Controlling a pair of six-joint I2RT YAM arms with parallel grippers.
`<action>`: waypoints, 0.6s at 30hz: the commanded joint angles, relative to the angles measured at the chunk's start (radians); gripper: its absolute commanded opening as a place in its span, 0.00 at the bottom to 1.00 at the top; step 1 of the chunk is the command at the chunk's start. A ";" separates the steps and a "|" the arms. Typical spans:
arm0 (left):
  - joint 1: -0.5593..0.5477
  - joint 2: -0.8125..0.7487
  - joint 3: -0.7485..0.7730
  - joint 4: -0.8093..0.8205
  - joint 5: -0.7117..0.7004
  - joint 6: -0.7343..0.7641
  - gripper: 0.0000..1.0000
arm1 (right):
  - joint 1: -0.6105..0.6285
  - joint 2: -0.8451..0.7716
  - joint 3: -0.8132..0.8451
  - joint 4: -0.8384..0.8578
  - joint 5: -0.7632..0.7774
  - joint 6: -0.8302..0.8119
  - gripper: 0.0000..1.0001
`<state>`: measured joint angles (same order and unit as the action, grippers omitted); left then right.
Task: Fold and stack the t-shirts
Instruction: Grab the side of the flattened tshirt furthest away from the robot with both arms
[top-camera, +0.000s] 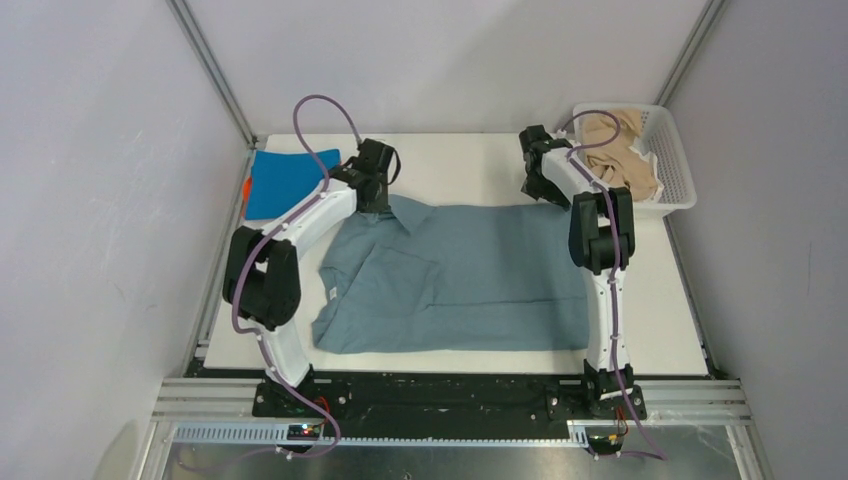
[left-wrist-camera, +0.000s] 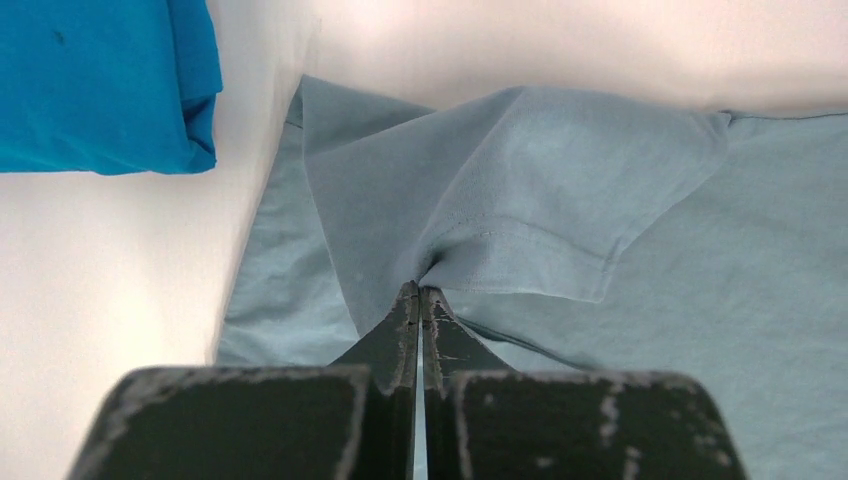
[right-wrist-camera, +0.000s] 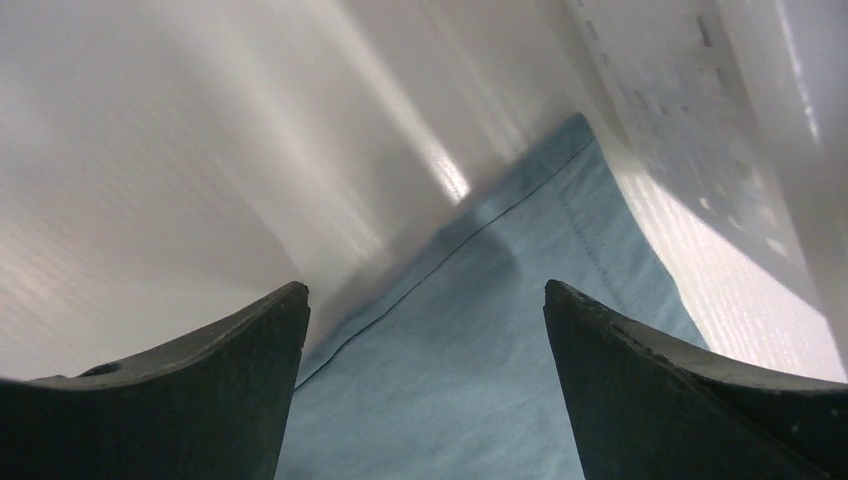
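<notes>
The large grey-blue t-shirt (top-camera: 470, 275) lies spread across the middle of the table. My left gripper (top-camera: 378, 197) is shut on its sleeve at the far left corner; in the left wrist view (left-wrist-camera: 420, 290) the closed fingertips pinch a fold of the sleeve cloth (left-wrist-camera: 520, 200). My right gripper (top-camera: 537, 190) is open over the shirt's far right corner; in the right wrist view (right-wrist-camera: 425, 300) the cloth (right-wrist-camera: 470, 390) lies between the spread fingers (right-wrist-camera: 620, 360), untouched. A folded bright blue t-shirt (top-camera: 285, 182) lies at the far left with an orange one (top-camera: 246, 188) showing under its edge. Beige t-shirts (top-camera: 615, 150) fill the basket.
The white lattice basket (top-camera: 675, 165) stands at the far right corner, close to my right arm. The folded blue shirt also shows in the left wrist view (left-wrist-camera: 100, 85), to the left of the held sleeve. Metal frame posts and grey walls close in the table.
</notes>
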<state>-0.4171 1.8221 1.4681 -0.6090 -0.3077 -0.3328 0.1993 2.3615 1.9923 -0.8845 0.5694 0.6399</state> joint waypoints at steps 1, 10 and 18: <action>-0.012 -0.078 -0.014 0.031 -0.001 -0.021 0.00 | -0.020 0.024 0.017 -0.068 0.011 0.022 0.89; -0.014 -0.159 -0.051 0.031 -0.045 -0.032 0.00 | -0.040 -0.044 -0.073 0.002 0.006 0.055 0.48; -0.021 -0.216 -0.082 0.032 -0.047 -0.034 0.00 | -0.036 -0.074 -0.097 0.058 0.016 0.051 0.11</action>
<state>-0.4271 1.6672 1.3994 -0.6006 -0.3279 -0.3504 0.1677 2.3386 1.9236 -0.8497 0.5678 0.6804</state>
